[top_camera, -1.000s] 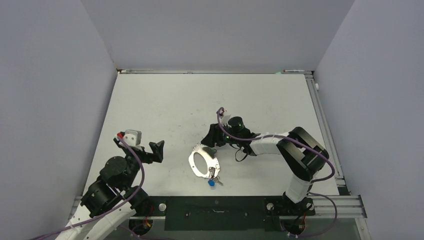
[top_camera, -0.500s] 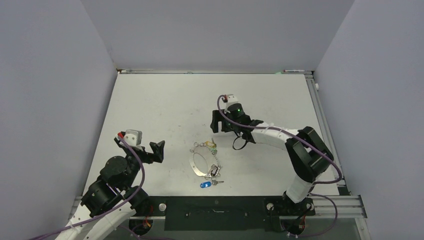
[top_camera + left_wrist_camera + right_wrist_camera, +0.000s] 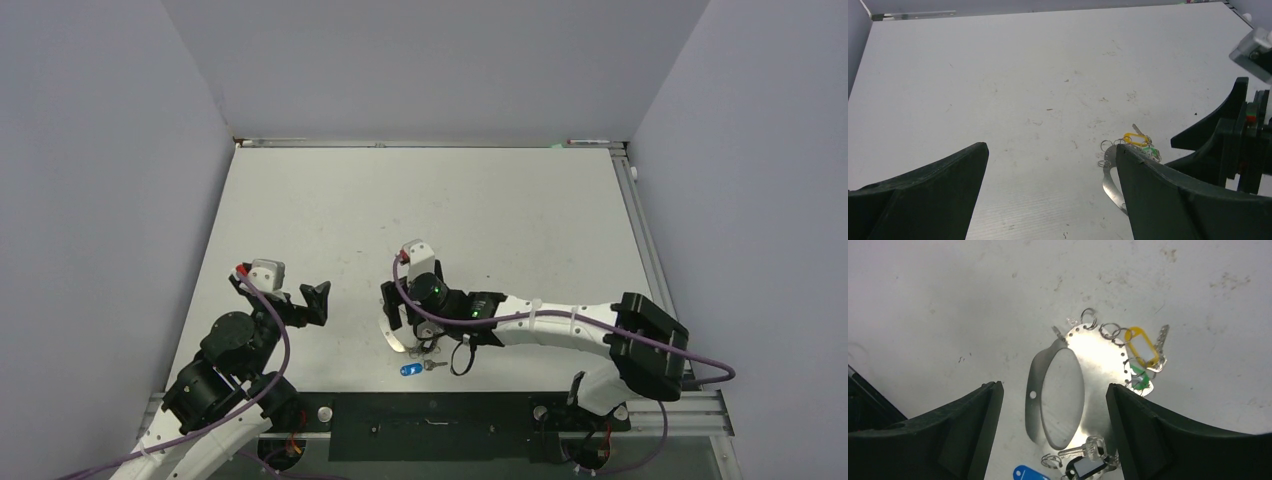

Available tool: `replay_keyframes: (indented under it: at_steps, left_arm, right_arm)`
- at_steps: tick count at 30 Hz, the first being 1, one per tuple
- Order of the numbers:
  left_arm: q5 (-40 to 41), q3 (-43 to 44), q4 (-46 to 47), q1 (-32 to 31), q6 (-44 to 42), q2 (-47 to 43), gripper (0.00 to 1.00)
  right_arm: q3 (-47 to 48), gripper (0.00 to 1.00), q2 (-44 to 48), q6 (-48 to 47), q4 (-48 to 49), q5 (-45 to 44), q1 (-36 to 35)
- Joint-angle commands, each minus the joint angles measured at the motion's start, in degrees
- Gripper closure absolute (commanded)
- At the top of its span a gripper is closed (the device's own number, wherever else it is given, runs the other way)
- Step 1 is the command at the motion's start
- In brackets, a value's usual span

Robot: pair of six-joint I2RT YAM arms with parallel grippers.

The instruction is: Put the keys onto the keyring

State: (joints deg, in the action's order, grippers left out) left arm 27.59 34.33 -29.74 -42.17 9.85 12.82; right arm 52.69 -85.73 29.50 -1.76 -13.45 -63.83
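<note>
The keyring is a shiny oval metal loop lying flat on the table. A yellow-tagged key and a green-tagged key lie at its right edge. A blue tag and a black-tagged key lie at its near end. My right gripper is open and empty just above the loop, one finger on each side of it. In the top view it covers most of the keyring. My left gripper is open and empty, left of the ring.
The white table has grey walls at the back and on both sides. A metal rail runs along its right edge. The right arm's black fingers show at the right of the left wrist view.
My right gripper has swung from the far right of the keyring back over it, toward the near left. The keyring and keys lie as half a second ago. My left arm has not moved.
</note>
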Motion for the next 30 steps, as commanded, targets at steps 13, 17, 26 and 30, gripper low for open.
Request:
replay_keyframes:
  at_steps: [13, 17, 26, 30]
  left_arm:
    - [-1.2, 2.3, -0.3, 0.3, 4.1, 2.1, 0.03]
    - [-1.8, 3.4, -3.6, 0.2, 9.1, 4.1, 0.05]
    - [-0.1, 2.5, -2.8, 0.3, 8.7, 2.7, 0.05]
    - [0.5, 2.4, -2.8, 0.6, 8.6, 1.9, 0.05]
  right_arm:
    - [4.8, 0.22, -19.3, 1.4, 5.5, 3.0, -2.3]
    - [10.2, 0.22, -25.7, -4.0, 7.5, 7.3, -0.2]
    - [27.9, 0.23, -36.5, -17.6, 4.9, 21.4, -1.5]
    - [22.8, 0.23, -33.4, -18.3, 8.3, 22.7, -1.6]
